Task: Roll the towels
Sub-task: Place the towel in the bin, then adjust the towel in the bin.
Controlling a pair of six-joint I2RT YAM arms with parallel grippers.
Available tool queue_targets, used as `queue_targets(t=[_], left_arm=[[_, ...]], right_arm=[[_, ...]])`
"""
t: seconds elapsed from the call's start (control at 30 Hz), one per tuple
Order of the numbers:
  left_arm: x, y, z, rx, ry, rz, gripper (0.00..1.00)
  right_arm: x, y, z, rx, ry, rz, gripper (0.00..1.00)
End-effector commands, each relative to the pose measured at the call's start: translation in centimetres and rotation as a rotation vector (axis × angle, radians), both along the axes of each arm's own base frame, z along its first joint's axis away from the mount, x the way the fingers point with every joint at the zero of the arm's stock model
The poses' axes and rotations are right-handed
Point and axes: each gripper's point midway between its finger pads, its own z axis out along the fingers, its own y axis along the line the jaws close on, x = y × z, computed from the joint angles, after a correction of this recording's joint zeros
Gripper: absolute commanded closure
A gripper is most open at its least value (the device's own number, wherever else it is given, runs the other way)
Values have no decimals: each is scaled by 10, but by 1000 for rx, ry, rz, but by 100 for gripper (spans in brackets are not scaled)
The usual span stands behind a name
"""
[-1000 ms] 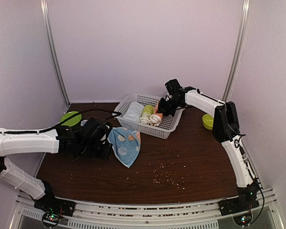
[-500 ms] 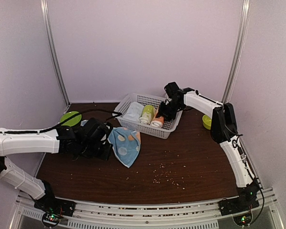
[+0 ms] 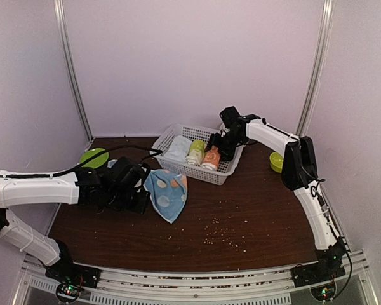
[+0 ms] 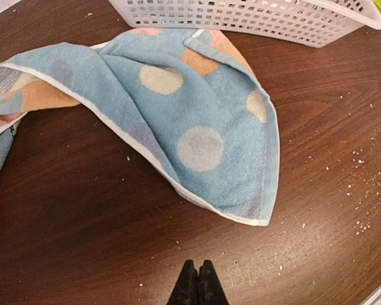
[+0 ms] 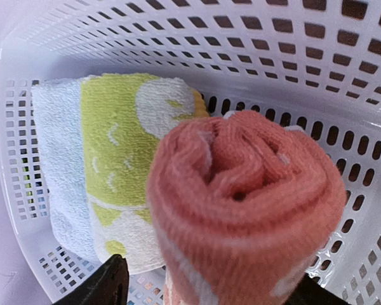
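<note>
The peach-orange towel (image 5: 247, 210), rolled up, sits in the white basket (image 3: 197, 171) next to a yellow-green roll (image 5: 124, 165); from above it is the peach roll (image 3: 210, 157). My right gripper (image 5: 209, 292) hangs over it, open, one finger (image 5: 105, 286) on each side of the roll. The light blue spotted towel (image 4: 190, 121) lies unrolled and rumpled on the dark table, in front of the basket (image 4: 254, 16). My left gripper (image 4: 198, 270) is shut and empty, just short of the towel's near corner. In the top view the blue towel (image 3: 167, 194) lies right of the left gripper (image 3: 140, 194).
A pale blue-white roll (image 3: 178, 149) lies at the basket's left end. A green plate (image 3: 93, 157) sits at the far left of the table and a green bowl (image 3: 277, 161) at the far right. Crumbs (image 3: 222, 235) dot the table's front middle.
My right gripper has opened and let go of the peach roll, which now rests in the basket beside the yellow-green roll. The left arm and blue towel have not moved.
</note>
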Motion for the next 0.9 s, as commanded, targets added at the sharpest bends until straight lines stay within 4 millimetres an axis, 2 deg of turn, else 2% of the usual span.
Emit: queue_targets(t=[0.0,0.27,0.4,0.53,0.6,0.63,0.87], left_arm=[[7,-9,13,-52,-26,4,100],[7,-9,12,-53,-23,2,100],[7,-9,11,-52,-24,1,100],[6,-9,9,-51,-21,1,100],[6,-9,7,-49,-16,2,100],[6,-8,7,-48,-16,2,100],[6,-9,5,-45,-9,3,100]], right_arm=[[5,-9,57,19,-93,-23,24],[5,-15,65,6,-115,-41,28],[8,-18,56,1,-103,-54,41],[12,-19,46,0,-92,-68,66],[15,-20,44,-2,-94,-79,76],[18,-21,41,-1,-93,-86,79],[27,-17,22,33,-65,-110,81]])
